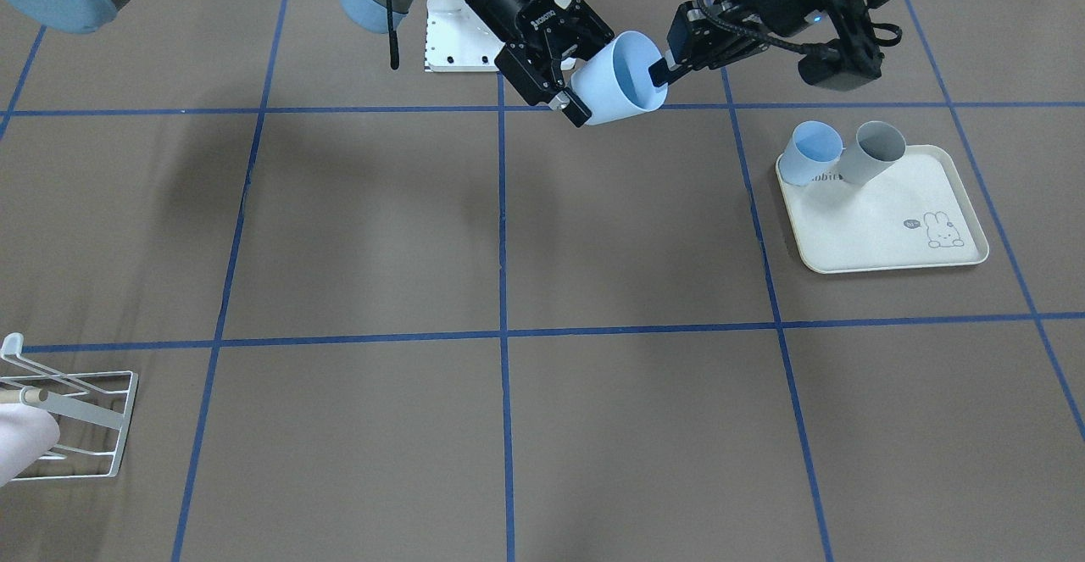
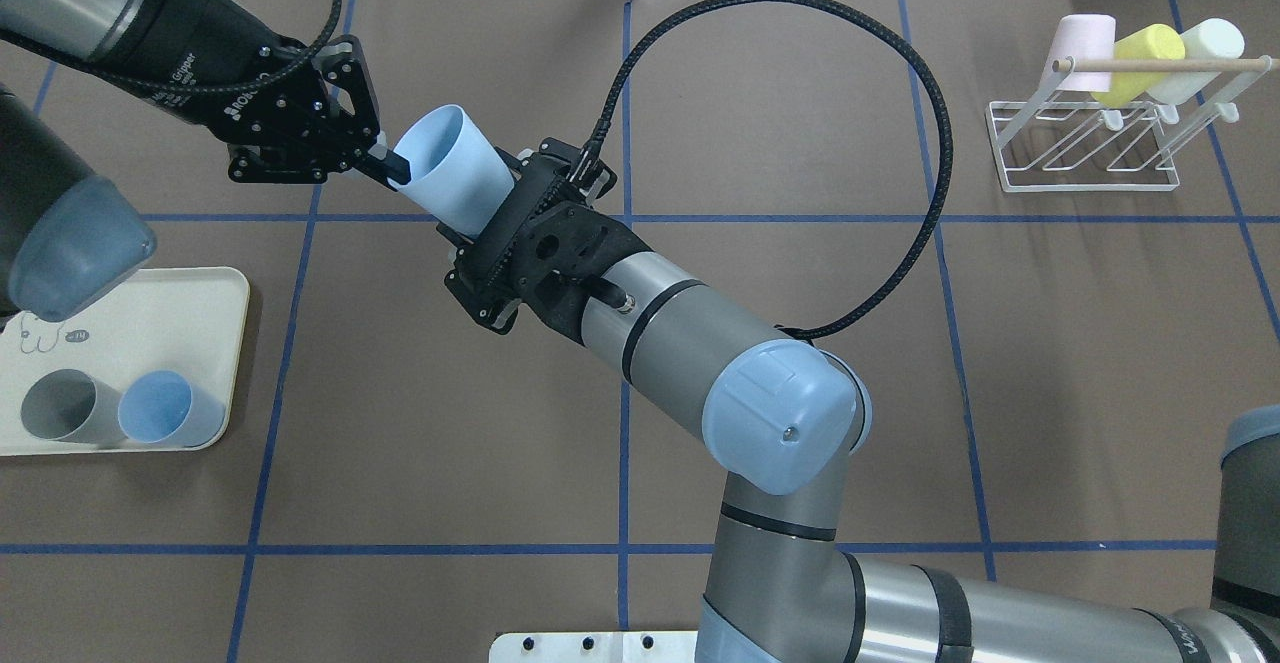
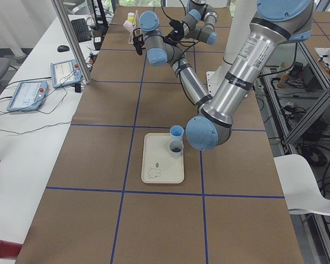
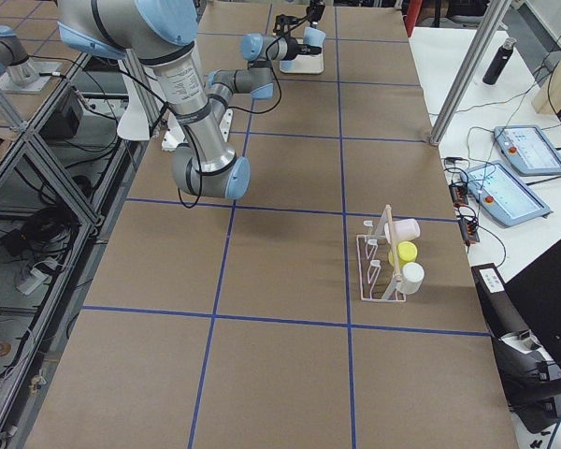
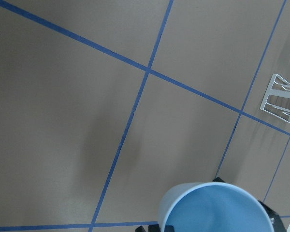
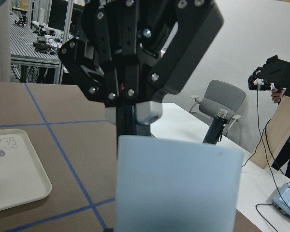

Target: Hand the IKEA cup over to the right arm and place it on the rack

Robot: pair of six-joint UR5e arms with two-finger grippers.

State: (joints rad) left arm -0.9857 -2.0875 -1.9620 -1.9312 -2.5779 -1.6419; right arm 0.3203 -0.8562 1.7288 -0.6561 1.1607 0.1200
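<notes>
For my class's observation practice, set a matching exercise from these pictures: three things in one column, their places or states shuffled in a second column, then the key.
Column one:
1. grey cup
2. yellow cup
3. left claw

Column two:
A. on the rack
B. pinching the rim of a blue cup
C. on the tray

Pairs: 1-C, 2-A, 3-B

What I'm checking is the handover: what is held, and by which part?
The cup, midair. The left gripper pinches its rim, one finger inside. The right gripper straddles its base end; whether it grips cannot be told.
</notes>
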